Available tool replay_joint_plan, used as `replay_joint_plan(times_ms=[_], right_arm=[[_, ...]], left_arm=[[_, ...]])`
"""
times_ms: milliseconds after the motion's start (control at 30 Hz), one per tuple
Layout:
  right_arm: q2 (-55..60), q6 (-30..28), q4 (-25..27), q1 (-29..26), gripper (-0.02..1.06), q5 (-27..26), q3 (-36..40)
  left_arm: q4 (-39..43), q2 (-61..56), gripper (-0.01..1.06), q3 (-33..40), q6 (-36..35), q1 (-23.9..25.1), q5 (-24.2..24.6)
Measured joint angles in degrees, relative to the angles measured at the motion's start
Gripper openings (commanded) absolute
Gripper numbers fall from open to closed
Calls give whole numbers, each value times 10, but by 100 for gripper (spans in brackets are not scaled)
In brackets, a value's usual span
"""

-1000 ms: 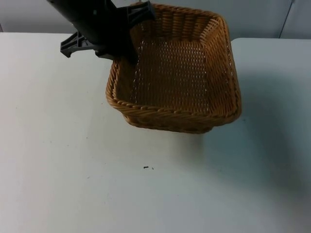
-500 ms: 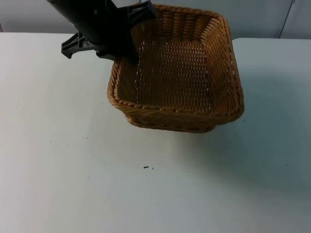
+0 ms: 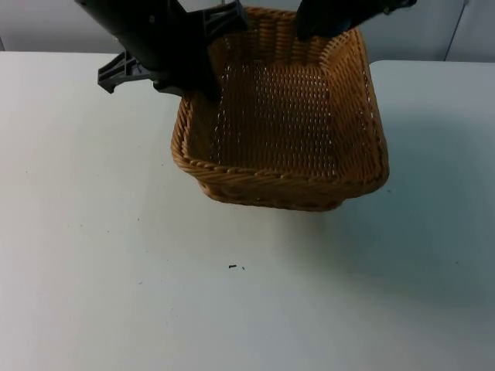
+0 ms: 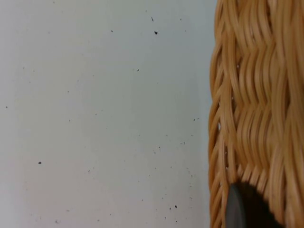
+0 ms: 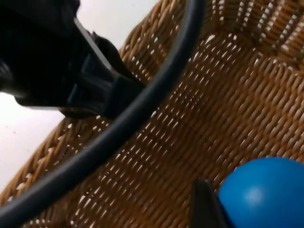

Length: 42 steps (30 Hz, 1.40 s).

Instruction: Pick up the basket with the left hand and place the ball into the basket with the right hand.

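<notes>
Nearest on the white table (image 3: 116,294), two tiny dark specks (image 3: 232,267) lie apart from everything else. Beyond them the wicker basket (image 3: 282,124) stands upright, casting a soft shadow on the table to its right. Left gripper (image 3: 203,77) is clamped on the basket's left wall near the far corner; the left wrist view has a black fingertip (image 4: 244,209) pressed against the outer weave (image 4: 251,104), speckled table surface (image 4: 104,114) beside it. The left arm's body covers the basket's far-left corner in the top view. Farther back, the right gripper (image 3: 332,19) sits above the basket's far rim, hiding part of it. In the right wrist view a blue ball (image 5: 263,192) is gripped, a black finger (image 5: 204,206) touching its side, held over the basket's woven floor (image 5: 204,109); the left gripper's black housing (image 5: 61,66) stands at the opposite wall. Grey partition wall (image 3: 418,31) closes the scene. Against the frame half a second back: the right gripper has come into the top view where none was; the basket and left gripper have barely shifted.
</notes>
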Motion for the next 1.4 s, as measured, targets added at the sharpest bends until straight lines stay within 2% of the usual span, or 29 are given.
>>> replay_joint_plan(times_ms=[700, 1033, 1133, 1200, 1267, 1300, 1400], right_arm=[[119, 0, 9, 0, 0, -50, 0], [145, -26, 32, 0, 0, -60, 0], [145, -34, 32, 0, 3, -60, 0], [145, -34, 33, 0, 14, -60, 0], [145, -36, 33, 0, 35, -60, 0], [145, -36, 33, 0, 35, -60, 0], [145, -36, 34, 0, 60, -60, 0]], left_arm=[[-1, 0, 0, 0, 0, 0, 0], [-2, 0, 0, 0, -1, 0, 0], [-2, 0, 0, 0, -1, 0, 0], [-2, 0, 0, 0, -1, 0, 0], [-2, 0, 0, 0, -1, 0, 0], [-2, 0, 0, 0, -1, 0, 0], [-2, 0, 0, 0, -1, 1, 0]])
